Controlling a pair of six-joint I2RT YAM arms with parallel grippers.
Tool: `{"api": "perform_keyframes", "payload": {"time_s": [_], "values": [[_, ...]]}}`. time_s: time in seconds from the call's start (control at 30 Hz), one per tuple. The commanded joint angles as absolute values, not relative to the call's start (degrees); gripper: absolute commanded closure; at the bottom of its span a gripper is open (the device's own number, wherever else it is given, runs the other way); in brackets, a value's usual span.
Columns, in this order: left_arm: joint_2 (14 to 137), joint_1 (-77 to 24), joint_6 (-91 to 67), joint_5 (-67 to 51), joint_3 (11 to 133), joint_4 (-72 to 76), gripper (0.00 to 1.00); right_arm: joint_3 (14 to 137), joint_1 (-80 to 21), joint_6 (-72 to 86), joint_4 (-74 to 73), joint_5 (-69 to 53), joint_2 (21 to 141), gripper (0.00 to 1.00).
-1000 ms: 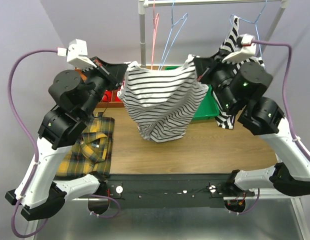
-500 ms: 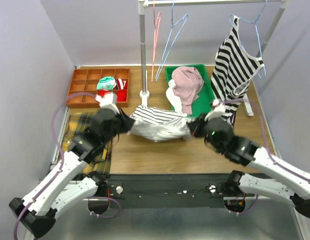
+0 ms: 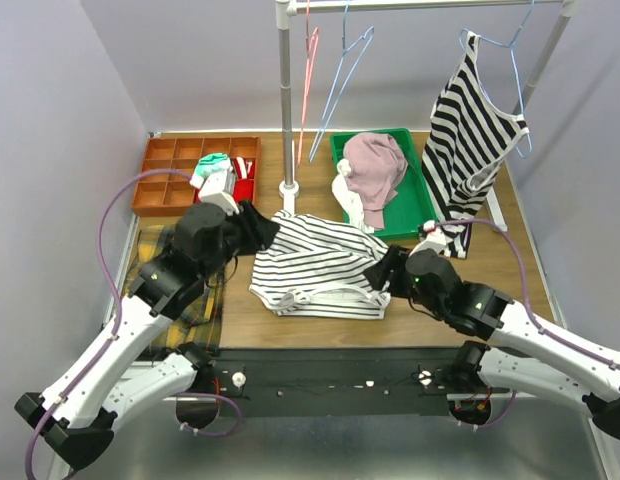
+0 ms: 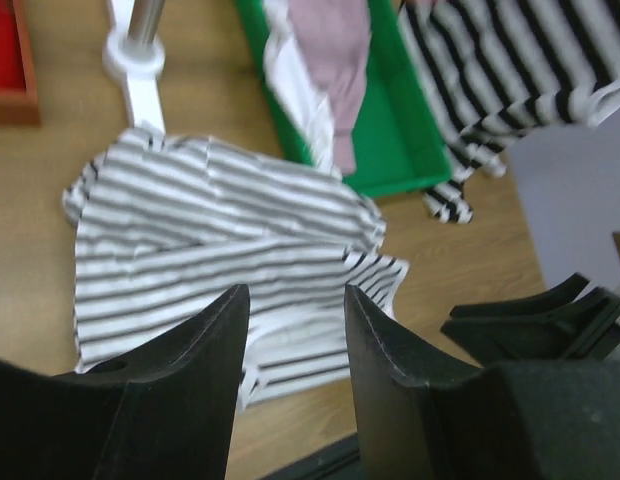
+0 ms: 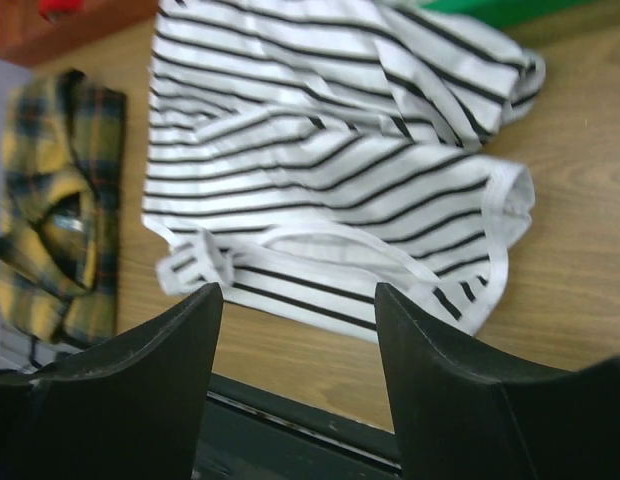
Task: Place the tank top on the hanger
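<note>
Looking past our left gripper (image 4: 295, 297) and right gripper (image 5: 298, 296), both released and empty, we see the tank top (image 3: 325, 262) lying flat between them

The table (image 3: 310, 332) is viewed from above and behind the 2 arm bases by the top camera, tilted forward and down, far enough for the rack (image 3: 285, 100) to be included. The left wrist view is aimed at a slant between its own fingers (image 4: 205, 340), from above the tank top (image 4: 210, 250). The right wrist view is set likewise at the opposite side. The tank top is shared by all 3 views.
</note>
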State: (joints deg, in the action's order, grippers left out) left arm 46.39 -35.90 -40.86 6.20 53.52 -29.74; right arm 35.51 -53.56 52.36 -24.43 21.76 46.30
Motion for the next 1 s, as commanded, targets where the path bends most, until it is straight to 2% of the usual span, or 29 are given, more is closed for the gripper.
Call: {"api": "perform_keyframes", "payload": {"time_s": [0.0, 0.13, 0.27, 0.47, 0.77, 0.97], "values": [[52.8, -35.9, -29.8, 9.3, 70.5, -30.4, 0.48, 43.5, -53.5, 48.3, -27.4, 28.0, 47.3, 0.28], [64.9, -35.8, -23.5, 9.8, 86.9, -29.2, 0.46, 47.4, -53.4, 45.4, -27.6, 29.4, 50.7, 0.27], [78.4, -35.9, -16.3, 8.2, 109.4, -33.5, 0.46, 48.2, -53.5, 43.7, -26.7, 28.3, 52.8, 0.26], [96.0, -35.9, -8.7, 8.4, 131.5, -37.9, 0.47, 48.5, -53.4, 43.1, -24.3, 24.6, 56.4, 0.26], [107.4, -37.2, -3.1, 11.6, 140.3, -35.2, 0.47, 47.7, -53.5, 42.8, -21.6, 22.3, 58.7, 0.26], [110.7, -37.1, -1.8, 13.8, 138.7, -33.5, 0.49, 46.1, -53.5, 43.7, -20.7, 21.5, 58.5, 0.26]]}}
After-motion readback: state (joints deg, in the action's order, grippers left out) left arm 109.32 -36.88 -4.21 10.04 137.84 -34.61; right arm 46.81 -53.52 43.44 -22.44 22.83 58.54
